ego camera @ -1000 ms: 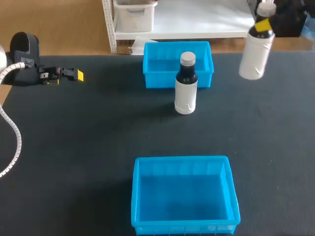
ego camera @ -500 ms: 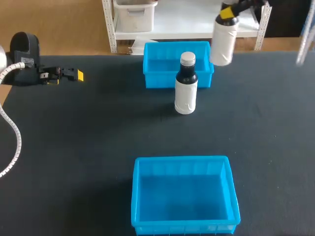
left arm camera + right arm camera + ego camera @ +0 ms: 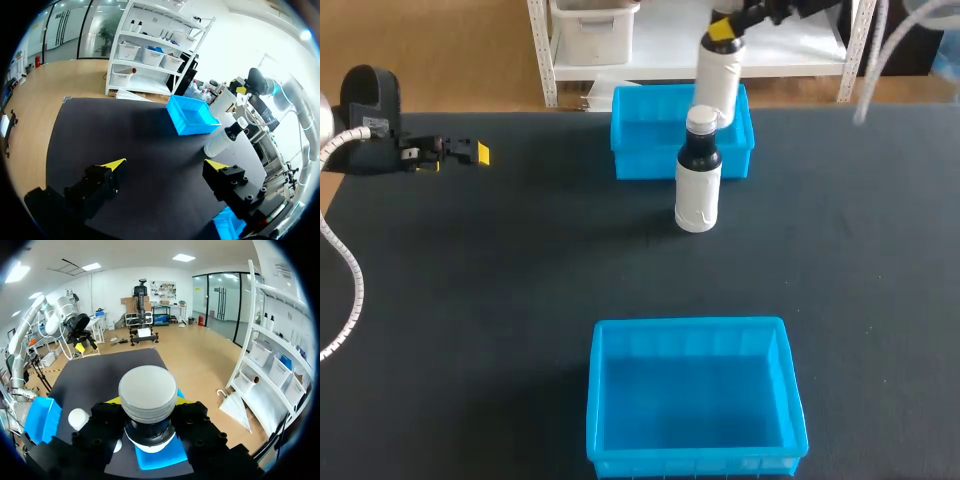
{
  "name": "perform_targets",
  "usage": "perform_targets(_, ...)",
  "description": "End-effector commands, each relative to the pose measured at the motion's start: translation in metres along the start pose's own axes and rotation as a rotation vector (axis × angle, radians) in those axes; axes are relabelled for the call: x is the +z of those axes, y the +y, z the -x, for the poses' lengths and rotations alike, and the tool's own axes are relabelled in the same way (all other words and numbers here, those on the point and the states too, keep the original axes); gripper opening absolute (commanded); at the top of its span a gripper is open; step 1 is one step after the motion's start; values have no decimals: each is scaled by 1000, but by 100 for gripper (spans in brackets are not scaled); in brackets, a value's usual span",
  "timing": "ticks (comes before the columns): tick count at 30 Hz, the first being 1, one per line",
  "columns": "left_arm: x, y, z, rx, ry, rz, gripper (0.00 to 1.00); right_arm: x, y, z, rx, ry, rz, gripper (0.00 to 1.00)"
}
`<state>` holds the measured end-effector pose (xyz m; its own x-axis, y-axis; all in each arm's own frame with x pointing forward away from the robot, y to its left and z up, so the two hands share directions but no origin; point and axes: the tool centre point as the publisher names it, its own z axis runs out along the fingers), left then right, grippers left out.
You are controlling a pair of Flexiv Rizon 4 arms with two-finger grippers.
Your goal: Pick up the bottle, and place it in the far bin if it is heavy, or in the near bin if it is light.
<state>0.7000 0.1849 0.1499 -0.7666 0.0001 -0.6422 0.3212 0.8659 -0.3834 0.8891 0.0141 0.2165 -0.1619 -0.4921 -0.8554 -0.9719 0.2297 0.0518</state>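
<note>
Right jaws pinching the held bottle upper centre near the far bin, a descent might clip the standing bottle; left jaws spread.

A white bottle, grey-capped, is held by the neck in the right gripper, seemingly above the blue far bin at the table's far edge. A second bottle is stood upright just before that bin. The blue near bin is set at the near edge.

- Bottle in right hand: white, black neck, grey cap.
- Bin below that hand, bin well apart: bright blue.
- Tabletop: black.
- Hand tips: yellow.
</note>
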Motion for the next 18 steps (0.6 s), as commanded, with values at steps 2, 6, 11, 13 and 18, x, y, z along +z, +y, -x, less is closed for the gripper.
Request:
perform_targets(2,0,0,0,0,0,0,100,36,-27,11,-4,5,92,0)
perform_targets(6,0,0,0,0,0,0,100,52,-28,14,-15,5,121,0)
perform_targets(11,0,0,0,0,0,0,100,66,-28,15,-23,4,152,0)
perform_targets(13,0,0,0,0,0,0,100,71,-28,15,-25,5,165,0)
perform_targets(18,0,0,0,0,0,0,100,82,-27,15,-29,6,192,0)
